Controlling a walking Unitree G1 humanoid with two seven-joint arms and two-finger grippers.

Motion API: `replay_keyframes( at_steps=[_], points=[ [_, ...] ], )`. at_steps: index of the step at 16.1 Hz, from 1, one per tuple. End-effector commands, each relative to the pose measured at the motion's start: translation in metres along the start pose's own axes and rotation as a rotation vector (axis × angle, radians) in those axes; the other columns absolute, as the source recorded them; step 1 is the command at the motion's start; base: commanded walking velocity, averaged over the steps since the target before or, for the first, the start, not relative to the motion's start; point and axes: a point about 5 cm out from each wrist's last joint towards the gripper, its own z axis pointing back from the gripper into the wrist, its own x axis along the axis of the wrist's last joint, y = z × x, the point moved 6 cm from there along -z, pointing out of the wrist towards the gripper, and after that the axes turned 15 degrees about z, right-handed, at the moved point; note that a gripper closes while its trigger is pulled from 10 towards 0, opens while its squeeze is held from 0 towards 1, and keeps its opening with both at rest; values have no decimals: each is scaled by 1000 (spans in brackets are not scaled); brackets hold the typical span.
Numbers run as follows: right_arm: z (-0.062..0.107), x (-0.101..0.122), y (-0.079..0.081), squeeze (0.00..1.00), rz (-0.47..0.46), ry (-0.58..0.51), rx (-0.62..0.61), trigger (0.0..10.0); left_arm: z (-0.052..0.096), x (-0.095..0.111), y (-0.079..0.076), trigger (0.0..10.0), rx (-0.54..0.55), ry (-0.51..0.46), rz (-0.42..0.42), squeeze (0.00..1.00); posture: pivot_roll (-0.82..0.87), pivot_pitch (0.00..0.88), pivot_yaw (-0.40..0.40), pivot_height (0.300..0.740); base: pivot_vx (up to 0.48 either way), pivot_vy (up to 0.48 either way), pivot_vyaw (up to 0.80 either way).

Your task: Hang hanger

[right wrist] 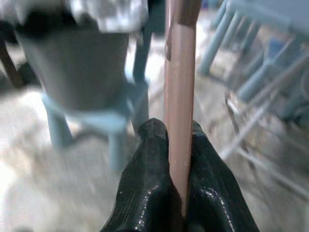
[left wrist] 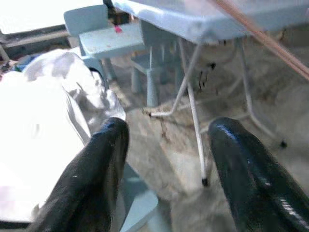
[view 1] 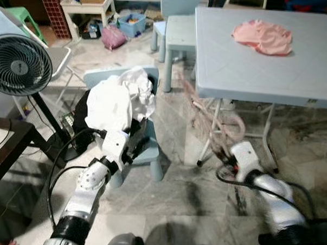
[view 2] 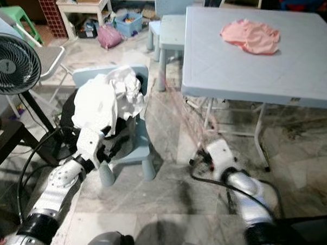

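I have the right tool (right wrist: 179,145) clamped on the hanger (right wrist: 180,96); pink bar pinched between both fingers, clear in the right wrist view; from the head it smears pink, rising from the tool toward the table (view 1: 264,62) edge; motion blur, shape hard to read; left tool (left wrist: 164,164) fingers apart, holding nothing, sitting just beside the white clothes (view 1: 118,101) heaped on the small blue chair (view 1: 146,146).

Progress, my read: pickup done, hang not done; no rail or hook that I can make out, so I can't say where it goes.

Around: pink garment (view 1: 263,37) lying on the table top, well apart from both tools; second blue chair (view 1: 176,22) at the table's left side; standing fan (view 1: 19,64) on my left, dark side table (view 1: 8,143) below it; clutter and a box on a low shelf at the back.

In the way: table legs (view 1: 269,135) and the table edge sit right by the hanger's swing; loaded chair near the left arm; fan stand and cable on the floor to the left.
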Motion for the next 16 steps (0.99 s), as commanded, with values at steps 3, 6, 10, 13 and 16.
replay_keyframes(
  at_steps=[3, 6, 10, 13, 16],
  points=[
    [2, 15, -27, 0, -104, -56, -240, 0, 1, -2, 18, 10000, 102, 23, -46, 1000, -45, 0, 30, 740, 0, 0, 0],
    [15, -8, -53, 0, -289, 40, -501, 0, 8, -4, 26, 10000, 132, 25, -78, 1000, -26, 0, 16, 740, 0, 0, 0],
    [11, -13, -44, 0, -293, 108, -525, 10000, 9, 3, 31, 10000, 165, -1, -34, 0, -35, 0, 30, 740, 0, 0, 0],
    [3, 11, -42, 0, -319, 29, -546, 10000, 1, 11, 31, 10000, 163, -25, 16, 302, -47, 0, 35, 740, 0, 0, 0],
    [2, 17, -44, 0, -316, 3, -533, 10000, 0, 12, 30, 10000, 151, -26, 28, 1000, -48, 0, 35, 740, 0, 0, 0]
  ],
)
